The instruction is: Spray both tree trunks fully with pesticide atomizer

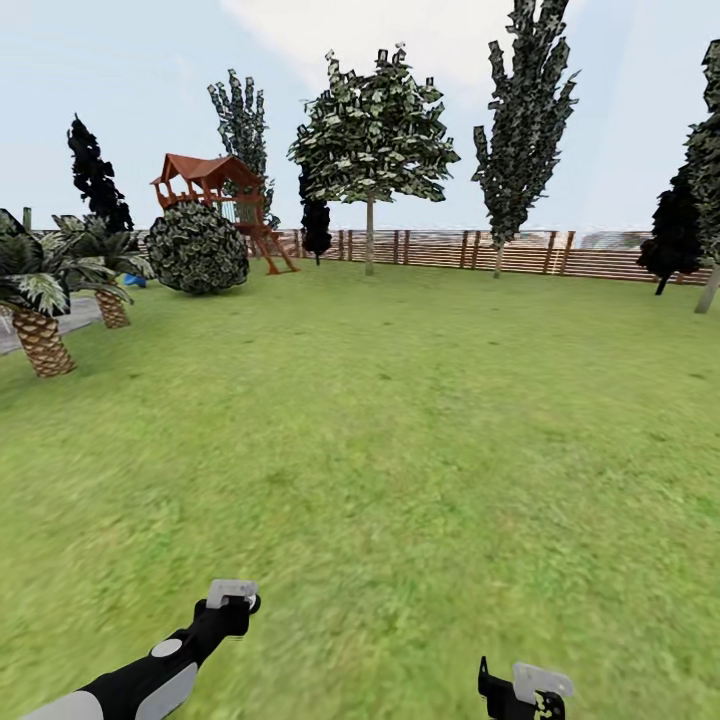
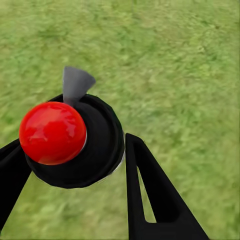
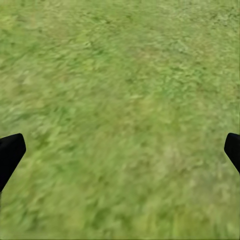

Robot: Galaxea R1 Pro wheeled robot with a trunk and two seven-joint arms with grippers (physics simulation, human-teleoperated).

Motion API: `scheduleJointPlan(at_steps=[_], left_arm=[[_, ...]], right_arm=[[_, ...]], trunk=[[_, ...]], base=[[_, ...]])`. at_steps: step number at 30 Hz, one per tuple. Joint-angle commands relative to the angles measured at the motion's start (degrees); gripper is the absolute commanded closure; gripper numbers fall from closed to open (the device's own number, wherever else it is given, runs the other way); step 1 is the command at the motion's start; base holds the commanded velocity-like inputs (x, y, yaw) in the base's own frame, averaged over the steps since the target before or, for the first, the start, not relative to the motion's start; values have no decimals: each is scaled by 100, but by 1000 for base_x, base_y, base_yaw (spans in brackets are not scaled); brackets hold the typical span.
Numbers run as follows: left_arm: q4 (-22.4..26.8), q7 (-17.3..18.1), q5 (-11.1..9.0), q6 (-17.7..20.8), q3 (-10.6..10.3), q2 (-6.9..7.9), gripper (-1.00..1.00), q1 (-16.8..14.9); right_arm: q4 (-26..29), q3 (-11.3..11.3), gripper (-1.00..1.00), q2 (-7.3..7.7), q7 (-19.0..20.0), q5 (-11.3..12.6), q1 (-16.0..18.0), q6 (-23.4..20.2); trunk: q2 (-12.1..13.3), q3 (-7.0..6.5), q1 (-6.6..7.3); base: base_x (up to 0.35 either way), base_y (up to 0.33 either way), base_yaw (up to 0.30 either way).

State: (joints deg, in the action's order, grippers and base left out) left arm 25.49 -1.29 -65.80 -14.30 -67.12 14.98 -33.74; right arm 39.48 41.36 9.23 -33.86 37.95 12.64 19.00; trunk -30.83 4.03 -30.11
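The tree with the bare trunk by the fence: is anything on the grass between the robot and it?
Nothing visible blocks it. Open lawn runs to the tree; the round bush stands off to the left.

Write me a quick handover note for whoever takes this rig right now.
Left claw: shut on the atomizer, red knob and black head showing between its fingers.
Right claw: open, holding nothing, over grass.
Broad-canopy tree stands far ahead by the fence; a second trunk at the far right edge.
Done: atomizer picked up.
Left: drive over, spray both trunks fully.
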Motion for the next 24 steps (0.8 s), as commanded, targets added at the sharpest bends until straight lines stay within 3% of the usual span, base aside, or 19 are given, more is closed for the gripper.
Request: scheduleJointPlan(at_steps=[1, 24], left_arm=[[9, -11, -55, -29, -47, 5, 100, -10], [-9, -4, -57, -29, -47, -3, 100, -10]], right_arm=[[7, 47, -100, 9, -33, 57, 10, 34], [1, 9, -100, 24, -33, 90, 10, 36]], trunk=[[-11, 11, -6], [-11, 11, -6]], base=[[334, 0, 0], [334, 0, 0]])
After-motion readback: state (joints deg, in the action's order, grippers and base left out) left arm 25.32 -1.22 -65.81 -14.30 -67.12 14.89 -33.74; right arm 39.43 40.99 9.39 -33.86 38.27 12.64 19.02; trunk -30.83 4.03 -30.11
